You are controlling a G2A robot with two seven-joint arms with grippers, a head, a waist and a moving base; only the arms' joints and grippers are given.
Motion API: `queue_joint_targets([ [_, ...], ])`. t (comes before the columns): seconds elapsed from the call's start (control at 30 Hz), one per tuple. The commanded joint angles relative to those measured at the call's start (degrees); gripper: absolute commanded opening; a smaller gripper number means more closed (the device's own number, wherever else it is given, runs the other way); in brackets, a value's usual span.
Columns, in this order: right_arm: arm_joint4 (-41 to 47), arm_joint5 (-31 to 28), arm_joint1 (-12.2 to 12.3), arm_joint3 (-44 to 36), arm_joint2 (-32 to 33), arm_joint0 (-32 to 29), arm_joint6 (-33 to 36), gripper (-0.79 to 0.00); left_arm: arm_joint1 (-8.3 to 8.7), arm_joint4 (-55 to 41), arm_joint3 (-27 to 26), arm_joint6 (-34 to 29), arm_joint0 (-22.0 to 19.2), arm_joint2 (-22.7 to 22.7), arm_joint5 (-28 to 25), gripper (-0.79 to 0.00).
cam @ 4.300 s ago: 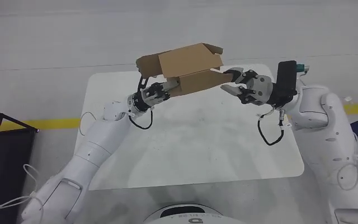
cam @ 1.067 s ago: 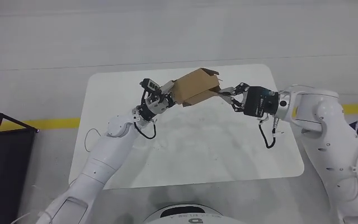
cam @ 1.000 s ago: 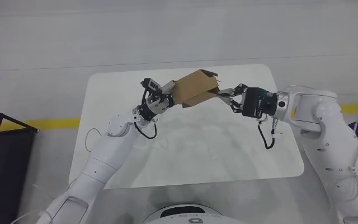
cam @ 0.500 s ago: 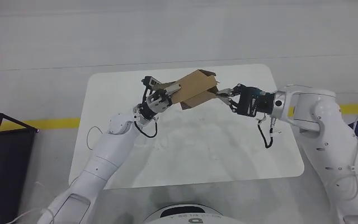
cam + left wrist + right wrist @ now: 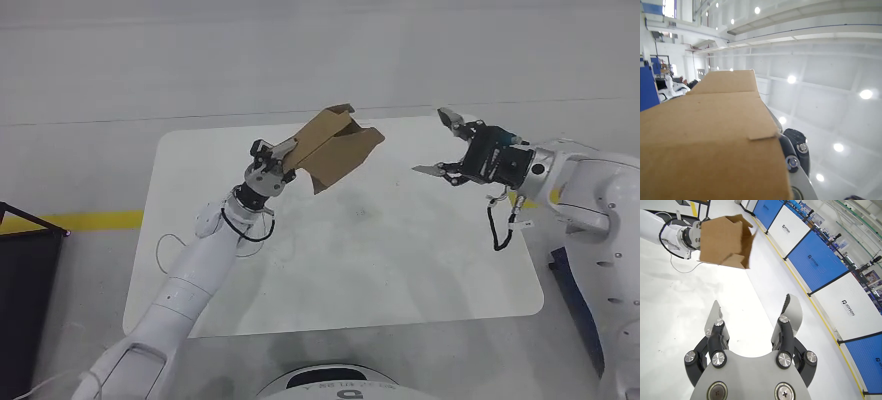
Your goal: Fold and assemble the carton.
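Note:
A brown cardboard carton [image 5: 335, 145] hangs tilted in the air over the far middle of the white table [image 5: 350, 260]. My left gripper [image 5: 275, 160] is shut on its near-left end. The carton's far end is open, with loose flaps. In the left wrist view the carton [image 5: 706, 132] covers most of the gripper, and one dark finger [image 5: 797, 149] shows beside it. My right gripper [image 5: 432, 143] is open wide to the right of the carton, apart from it and holding nothing. In the right wrist view the right gripper [image 5: 752, 300] faces the carton [image 5: 723, 239], which the left gripper [image 5: 694, 236] holds.
A yellow floor line [image 5: 70, 220] runs past the table on the left, above a dark frame [image 5: 20, 270] at the edge. Blue and white partition panels [image 5: 819, 256] stand beyond the table's far side. Bare tabletop lies below both arms.
My right gripper has drawn back to the right, away from the carton's flap, and opened wider. The left arm has swung the carton's open end up and slightly left.

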Motion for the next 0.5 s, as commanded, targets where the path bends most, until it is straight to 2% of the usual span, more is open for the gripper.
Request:
queue_joint_targets([
  [0.0,0.01,-0.02,-0.01,0.02,-0.11,0.04,-0.01,0.000,0.02,0.66,0.05,0.01,-0.05,-0.03,-0.22,-0.785],
  [0.17,0.01,-0.02,-0.01,0.02,-0.11,0.04,-0.01,0.000,0.02,0.66,0.05,0.01,-0.05,-0.03,-0.22,-0.785],
  [0.23,-0.38,0.35,-0.01,0.12,-0.13,-0.06,0.29,0.000,-0.11,-0.50,-0.97,0.70,0.88,0.24,1.46,-0.785],
  [0.33,-4.74,5.45,-0.13,-0.82,-0.47,-0.47,1.53,0.000,-0.24,-3.96,-1.84,-1.06,2.47,-0.24,4.67,-0.785],
  [0.47,-10.84,12.93,-0.28,-3.54,0.69,-0.69,0.21,0.000,0.22,-0.96,-0.03,-5.91,2.43,-1.09,6.90,-0.785],
])
